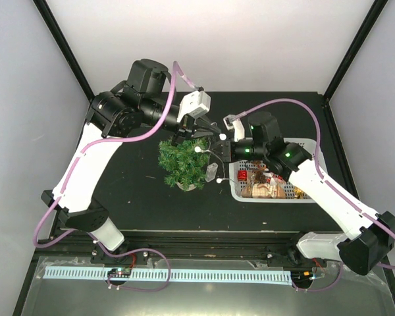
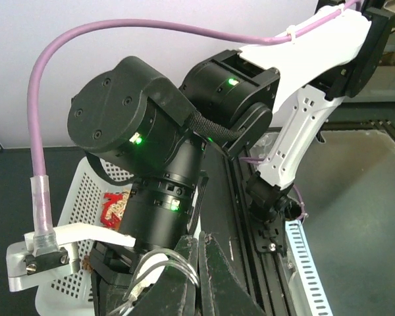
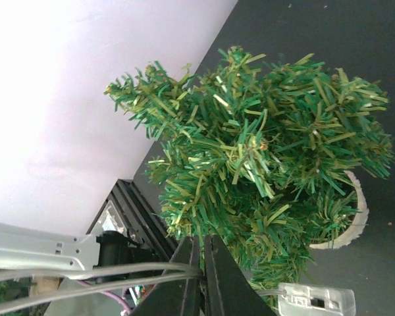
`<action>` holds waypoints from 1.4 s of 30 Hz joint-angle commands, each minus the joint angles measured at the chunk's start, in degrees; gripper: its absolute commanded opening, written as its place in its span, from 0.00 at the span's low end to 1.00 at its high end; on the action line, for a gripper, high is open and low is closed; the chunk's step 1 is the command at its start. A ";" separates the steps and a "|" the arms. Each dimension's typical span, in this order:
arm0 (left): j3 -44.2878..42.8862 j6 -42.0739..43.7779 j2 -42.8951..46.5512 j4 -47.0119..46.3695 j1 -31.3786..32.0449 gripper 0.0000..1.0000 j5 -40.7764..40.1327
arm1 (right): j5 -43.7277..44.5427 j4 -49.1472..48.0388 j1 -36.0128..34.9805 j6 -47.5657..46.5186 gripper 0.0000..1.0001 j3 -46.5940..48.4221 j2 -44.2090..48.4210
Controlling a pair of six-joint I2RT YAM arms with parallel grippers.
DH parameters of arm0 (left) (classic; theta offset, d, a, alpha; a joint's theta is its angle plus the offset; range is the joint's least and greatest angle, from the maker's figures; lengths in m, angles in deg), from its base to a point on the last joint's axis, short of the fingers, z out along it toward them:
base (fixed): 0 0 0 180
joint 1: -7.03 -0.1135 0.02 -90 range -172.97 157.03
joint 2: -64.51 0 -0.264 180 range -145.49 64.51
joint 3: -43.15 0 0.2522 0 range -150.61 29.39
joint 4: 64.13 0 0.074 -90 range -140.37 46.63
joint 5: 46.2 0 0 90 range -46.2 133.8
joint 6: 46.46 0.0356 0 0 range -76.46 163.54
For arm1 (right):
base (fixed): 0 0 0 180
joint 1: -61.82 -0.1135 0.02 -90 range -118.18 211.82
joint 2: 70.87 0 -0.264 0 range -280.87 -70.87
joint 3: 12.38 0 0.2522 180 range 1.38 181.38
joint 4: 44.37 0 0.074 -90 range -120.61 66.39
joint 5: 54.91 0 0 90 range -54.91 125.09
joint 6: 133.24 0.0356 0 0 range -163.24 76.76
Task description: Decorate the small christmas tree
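The small christmas tree (image 1: 183,163) stands on the black table between the two arms, bushy and green on a whitish round base (image 3: 352,224). In the right wrist view the tree (image 3: 263,164) fills the frame just beyond my right gripper (image 3: 199,240), which is shut on a thin clear light wire (image 3: 118,270). A clear plastic box (image 3: 314,299) on that wire hangs near the tree's base. My left gripper (image 2: 202,240) sits above the tree's far side and is shut on a loop of the same clear wire (image 2: 171,260). Small white bulbs (image 1: 199,149) dangle over the tree.
A white perforated basket (image 1: 313,197) of ornaments sits right of the tree, under the right arm; a red ornament (image 2: 112,207) shows inside it. Black frame posts stand at the back corners. A rail runs along the near table edge (image 1: 204,237).
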 commanded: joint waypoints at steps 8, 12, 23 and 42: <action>0.98 8.10 5.36 5.83 0.41 0.02 -3.20 | 15.42 11.00 -0.15 -6.16 0.01 9.46 3.68; 0.20 9.72 6.98 5.89 0.42 0.02 -6.26 | 20.88 15.45 0.11 -7.06 0.01 14.00 4.64; 4.72 7.11 16.53 -13.69 -0.52 0.02 -16.99 | 30.56 27.01 1.11 -9.93 0.01 34.74 1.52; 4.52 6.62 25.42 -30.02 -0.64 0.02 -21.40 | 30.87 32.48 1.11 -9.95 0.01 44.33 -0.61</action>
